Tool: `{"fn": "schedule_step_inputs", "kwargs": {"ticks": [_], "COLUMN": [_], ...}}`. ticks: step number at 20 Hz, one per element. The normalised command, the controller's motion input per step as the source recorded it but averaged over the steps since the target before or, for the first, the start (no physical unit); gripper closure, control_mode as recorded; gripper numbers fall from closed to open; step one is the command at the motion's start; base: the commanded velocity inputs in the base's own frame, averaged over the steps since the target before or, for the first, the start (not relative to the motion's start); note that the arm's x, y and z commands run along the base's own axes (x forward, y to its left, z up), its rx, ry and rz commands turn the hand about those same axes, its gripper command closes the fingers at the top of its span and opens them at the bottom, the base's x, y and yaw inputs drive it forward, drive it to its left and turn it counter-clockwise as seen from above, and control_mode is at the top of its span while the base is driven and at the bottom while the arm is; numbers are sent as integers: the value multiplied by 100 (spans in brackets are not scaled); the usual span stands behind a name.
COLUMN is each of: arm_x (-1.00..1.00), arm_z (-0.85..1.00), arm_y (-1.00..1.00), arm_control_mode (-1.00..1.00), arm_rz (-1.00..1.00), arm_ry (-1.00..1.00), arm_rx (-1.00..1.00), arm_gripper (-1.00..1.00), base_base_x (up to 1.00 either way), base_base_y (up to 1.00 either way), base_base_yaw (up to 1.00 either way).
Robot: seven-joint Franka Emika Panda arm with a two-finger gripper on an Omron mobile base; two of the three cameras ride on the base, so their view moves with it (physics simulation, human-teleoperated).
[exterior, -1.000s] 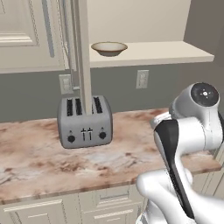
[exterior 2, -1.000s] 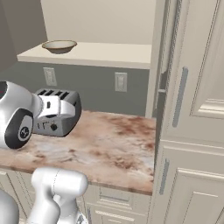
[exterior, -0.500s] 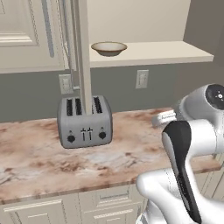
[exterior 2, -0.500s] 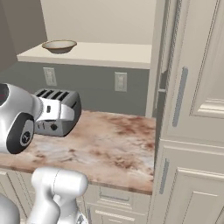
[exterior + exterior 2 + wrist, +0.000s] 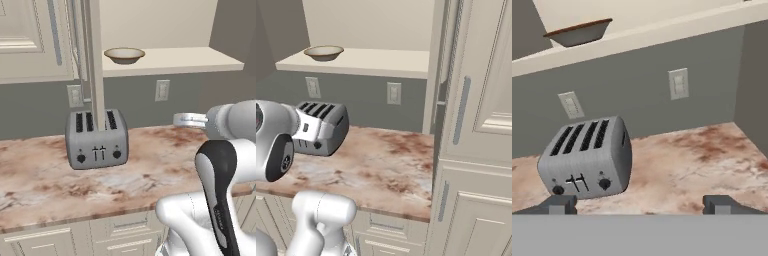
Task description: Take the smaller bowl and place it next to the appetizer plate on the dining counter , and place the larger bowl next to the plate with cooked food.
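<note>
Only one bowl [image 5: 124,55] showed, on the beige ledge [image 5: 190,61] at upper centre of the left base view and at upper left of the right base view. From the hand view just its side and brown rim were visible, at upper left; the inside was hidden. Whether it was the smaller or larger one could not be told.

A cream post [image 5: 94,65] crossed the left base view and cut off part of the toaster [image 5: 96,138] behind it. In the right base view the arm's grey joint covered the toaster's left end. Cabinet doors [image 5: 476,125] filled the right third of that view, hiding whatever lay beyond.

The gripper [image 5: 640,204] sat at the bottom of the hand view. Jaws were spread wide, fingertips [image 5: 559,204] far apart at lower left and lower right, nothing between them, touching nothing. In the left base view the hand was a pale stub at centre right, too small to read the jaws there.

The toaster stood on the marbled worktop [image 5: 165,165], lower left of the hand view, with two wall sockets [image 5: 678,83] on the grey wall behind. The bowl sat well above and beyond the jaws.
</note>
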Motion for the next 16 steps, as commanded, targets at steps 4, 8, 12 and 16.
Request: {"fn": "schedule_step_inputs", "kwargs": {"ticks": [4, 8, 12, 16], "arm_x": [2, 30, 73, 79], "arm_z": [48, 41, 26, 9], "arm_y": [0, 5, 3, 9], "arm_control_mode": [-100, -100, -100, -100], "arm_rz": [0, 0, 0, 0], "arm_ry": [0, 5, 0, 0], "arm_rx": [10, 8, 11, 14], "arm_gripper": [-100, -100, -100, -100], "base_base_x": [0, 0, 0, 0], "base_base_y": [0, 0, 0, 0], "base_base_yaw": [0, 0, 0, 0]}}
